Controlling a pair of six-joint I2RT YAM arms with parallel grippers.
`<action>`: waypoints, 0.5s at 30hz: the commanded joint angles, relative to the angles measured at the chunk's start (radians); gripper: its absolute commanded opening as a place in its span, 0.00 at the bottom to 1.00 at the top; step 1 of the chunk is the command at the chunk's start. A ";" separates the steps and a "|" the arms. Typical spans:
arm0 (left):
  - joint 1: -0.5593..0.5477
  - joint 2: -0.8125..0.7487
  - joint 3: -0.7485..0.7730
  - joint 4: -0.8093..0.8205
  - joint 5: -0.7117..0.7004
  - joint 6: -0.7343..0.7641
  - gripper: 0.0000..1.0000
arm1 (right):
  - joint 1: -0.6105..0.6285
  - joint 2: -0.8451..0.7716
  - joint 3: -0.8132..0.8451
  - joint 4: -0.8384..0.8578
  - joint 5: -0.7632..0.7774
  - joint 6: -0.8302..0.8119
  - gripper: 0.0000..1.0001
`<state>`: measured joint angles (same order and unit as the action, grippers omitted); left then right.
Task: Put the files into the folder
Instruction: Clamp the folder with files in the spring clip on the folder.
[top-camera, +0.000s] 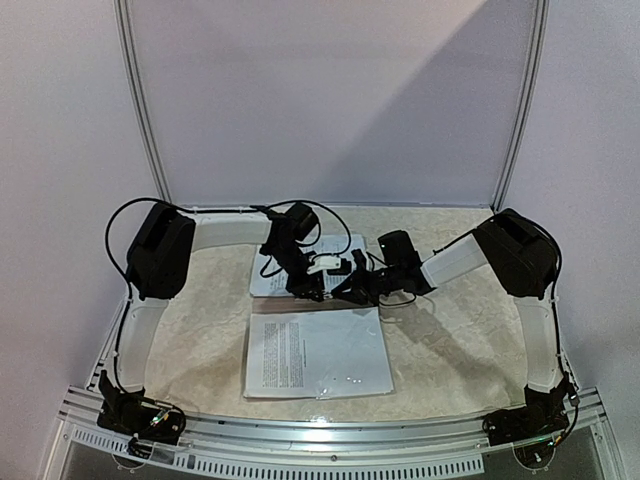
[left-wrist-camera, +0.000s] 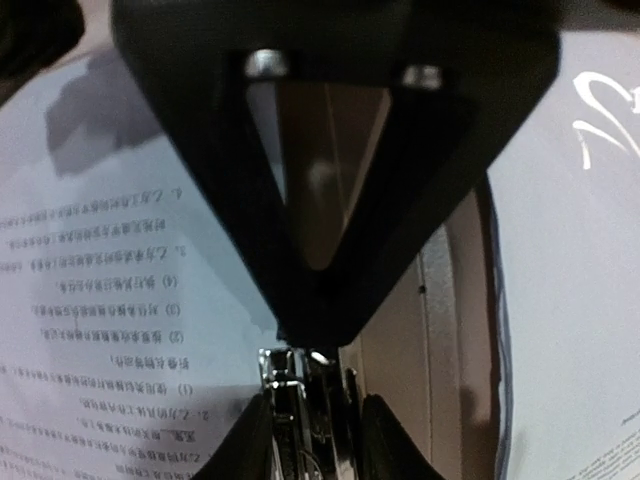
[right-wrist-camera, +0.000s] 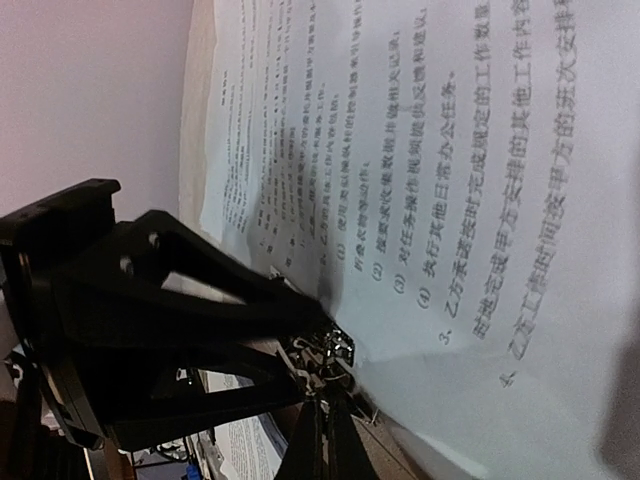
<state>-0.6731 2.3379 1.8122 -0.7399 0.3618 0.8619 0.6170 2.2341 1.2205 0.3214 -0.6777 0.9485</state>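
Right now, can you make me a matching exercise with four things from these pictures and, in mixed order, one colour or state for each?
Column one:
1. nearer paper sheet
2. right gripper
3. metal clip
4. folder

Column two:
A. tan-brown
B. shut
C. white with black text, lying flat
D. shiny silver

Pairs: 1-C, 2-B, 3-D, 4-A.
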 joint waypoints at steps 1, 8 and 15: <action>0.003 0.016 -0.048 -0.008 -0.035 -0.014 0.25 | -0.019 0.104 -0.052 -0.321 0.211 -0.030 0.00; -0.023 -0.036 -0.160 -0.021 0.036 0.020 0.14 | -0.002 0.079 -0.070 -0.321 0.198 -0.044 0.00; -0.066 -0.099 -0.289 0.012 0.046 0.020 0.15 | 0.007 0.038 -0.110 -0.309 0.195 -0.040 0.00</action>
<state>-0.6853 2.2330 1.6123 -0.5819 0.3725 0.8738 0.6300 2.2047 1.1980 0.2985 -0.6567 0.9257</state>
